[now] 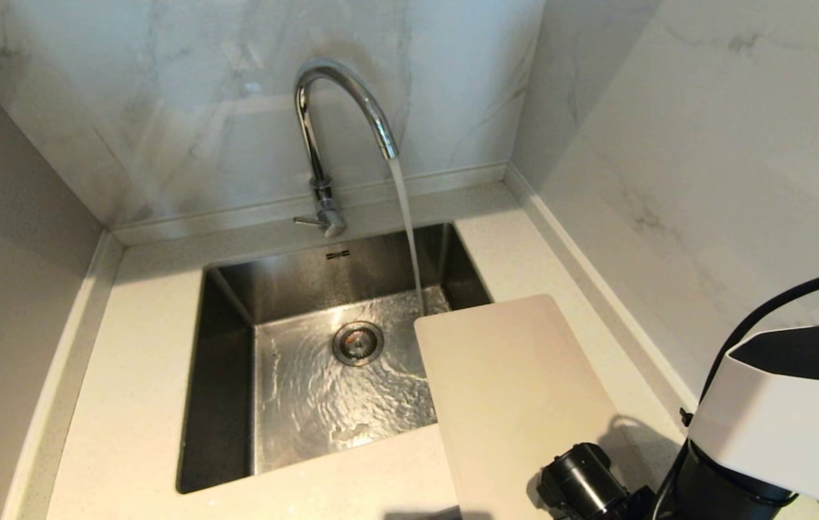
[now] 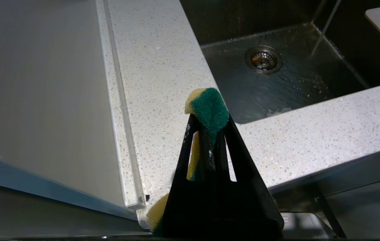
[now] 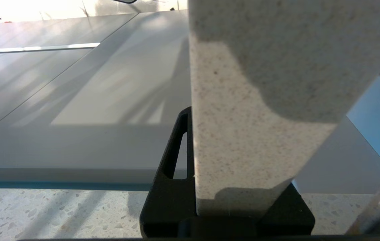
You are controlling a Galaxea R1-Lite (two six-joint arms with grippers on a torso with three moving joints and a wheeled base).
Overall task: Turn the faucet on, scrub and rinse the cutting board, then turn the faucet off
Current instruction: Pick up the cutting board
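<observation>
left tool (image 2: 206, 134): clamped tight | right tool (image 3: 230, 187): apparently gripping, partly hidden

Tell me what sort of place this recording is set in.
Most likely a home kitchen corner: a steel sink set in a speckled countertop, a running chrome faucet, marble-look walls, and a cutting board at the sink's edge.

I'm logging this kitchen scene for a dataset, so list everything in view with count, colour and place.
faucet: one, chrome, behind the sink, water running
sink: one, steel, set in the counter, wet floor
drain: one, metal, middle of the sink floor
cutting board: one, off-white, on the counter right of the sink, corner over the basin
counter: one, speckled white, around the sink
sponge: one, green and yellow, in the left gripper
left gripper: black, shut on the sponge
right gripper: black, at the cutting board's edge
</observation>
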